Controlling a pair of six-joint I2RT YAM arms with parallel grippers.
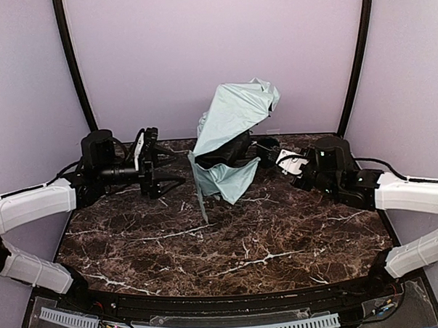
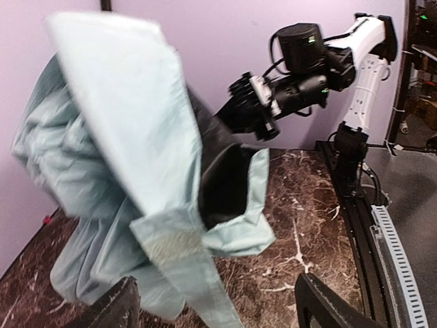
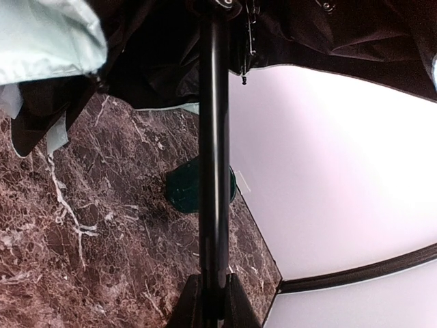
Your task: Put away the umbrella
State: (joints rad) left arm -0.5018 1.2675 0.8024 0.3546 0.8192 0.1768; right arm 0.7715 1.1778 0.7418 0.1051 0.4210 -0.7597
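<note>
Top external view: the umbrella (image 1: 228, 134) hangs over the far middle of the tabletop (image 1: 244, 250), held up between the two arms. Its pale mint canopy (image 1: 235, 109) is partly collapsed. It is slack, creased and bunched to one side, with the black underside showing. One loose strip of fabric droops toward the marble; whether it touches cannot be told.

Right wrist view: the right pincer (image 3: 212, 304) is clamped narrow on the thin black shaft (image 3: 213, 137), which runs straight away from the camera into the dark folds. A dark green cup (image 3: 179, 190) stands on the tabletop beyond the shaft, near the back wall and apart from it.

Left wrist view: the left pincer (image 2: 218, 307) stands wide and holds nothing. Its two fingers (image 2: 113, 307) frame the lower edge of the picture, with the hanging fabric just ahead of them. From above, this pincer sits just to the left of the canopy and clear of it.

Step in hand, as judged: the canopy is down but not yet gathered, so the work is at the furling stage, roughly midway. One arm anchors the shaft while the other lines up on the cloth.

Next move, as judged: the left pincer needs to advance into the loose folds and close on a firm bunch of fabric or a rib. The right pincer's grip must stay steady, because thin cloth may slip or drag the shaft askew.
</note>
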